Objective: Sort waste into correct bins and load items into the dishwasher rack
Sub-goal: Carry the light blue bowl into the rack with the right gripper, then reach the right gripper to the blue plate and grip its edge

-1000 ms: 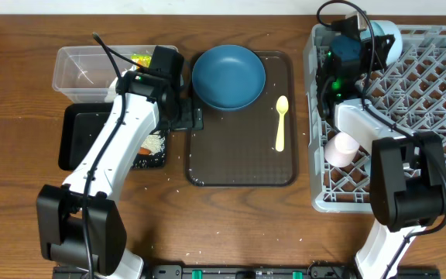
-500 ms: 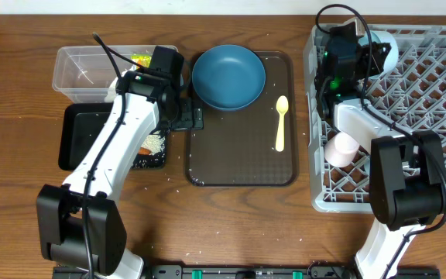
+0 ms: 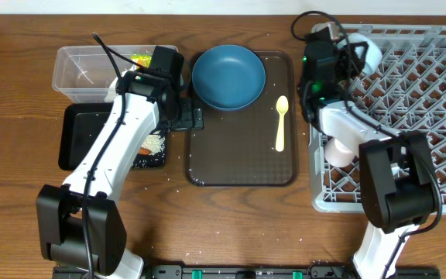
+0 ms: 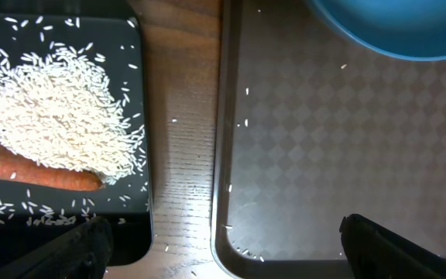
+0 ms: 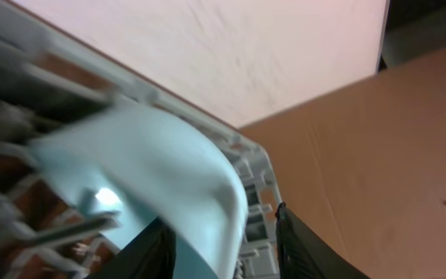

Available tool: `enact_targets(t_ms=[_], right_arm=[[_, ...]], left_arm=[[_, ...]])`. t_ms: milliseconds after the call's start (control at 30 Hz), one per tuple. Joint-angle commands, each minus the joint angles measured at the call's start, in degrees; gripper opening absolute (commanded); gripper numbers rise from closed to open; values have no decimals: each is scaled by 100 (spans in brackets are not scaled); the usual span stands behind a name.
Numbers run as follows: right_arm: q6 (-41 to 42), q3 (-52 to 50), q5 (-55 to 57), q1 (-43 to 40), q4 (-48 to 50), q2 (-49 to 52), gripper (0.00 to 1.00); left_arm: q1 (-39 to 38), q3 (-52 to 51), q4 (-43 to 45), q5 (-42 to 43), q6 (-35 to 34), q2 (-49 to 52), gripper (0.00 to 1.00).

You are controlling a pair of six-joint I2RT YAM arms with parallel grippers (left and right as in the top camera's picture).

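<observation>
My left gripper [image 3: 183,116] [image 4: 223,260] is open and empty, straddling the gap between the black tray [image 3: 80,139] [image 4: 134,46] and the brown serving tray [image 3: 242,155] [image 4: 300,170]. Rice [image 4: 60,116] and the carrot stick [image 4: 37,172] lie in the black tray. The dark blue plate [image 3: 228,76] [image 4: 393,31] and yellow spoon [image 3: 280,122] lie on the serving tray. My right gripper [image 3: 339,56] [image 5: 223,248] is part open by the light blue bowl [image 3: 368,51] [image 5: 153,163] at the grey rack's [image 3: 409,116] back-left corner. The pink cup [image 3: 341,149] stands in the rack. The wrapper [image 3: 140,59] lies in the clear tub [image 3: 84,70]. Napkin and small cup are hidden.
Loose rice grains are scattered on the wood around the trays and on the serving tray. The right arm's body lies over the rack's left edge. The rack's wall [image 5: 254,170] shows behind the bowl in the right wrist view.
My right gripper has moved left along the rack's back edge, and the light blue bowl has shifted left with it. The left arm has not moved.
</observation>
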Motion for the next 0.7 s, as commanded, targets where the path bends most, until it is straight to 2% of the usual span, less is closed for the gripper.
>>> enact_targets(t_ms=[0, 100, 200, 233, 267, 300, 333, 367, 400, 533, 600, 667], right_arm=[[127, 17, 140, 192, 175, 24, 38], [127, 17, 334, 323, 439, 13, 32], [125, 17, 579, 411, 855, -2, 33], [125, 17, 654, 433, 1051, -11, 43], [125, 17, 723, 457, 1268, -22, 59], [125, 17, 772, 481, 1480, -31, 68], [127, 17, 813, 505, 1690, -46, 86], [127, 17, 813, 538, 1860, -70, 96], [173, 17, 791, 586, 1993, -109, 99], [1003, 17, 216, 789, 1784, -302, 99], [1443, 17, -586, 887, 1110, -428, 99], [2269, 20, -1563, 929, 284, -603, 99]], left_arm=[[24, 131, -13, -72, 7, -114, 96], [24, 131, -13, -72, 7, -114, 96], [24, 131, -13, -72, 7, -114, 96], [24, 131, -13, -72, 7, -114, 97], [24, 131, -11, -72, 7, -114, 96], [24, 131, -13, -72, 7, -114, 97], [24, 131, -11, -72, 7, -114, 97], [24, 131, -13, -72, 7, -114, 97], [24, 131, -13, -72, 7, -114, 97], [24, 131, -13, -72, 7, -114, 97], [24, 131, -13, -72, 7, -114, 97], [24, 131, -13, -72, 7, -114, 97]])
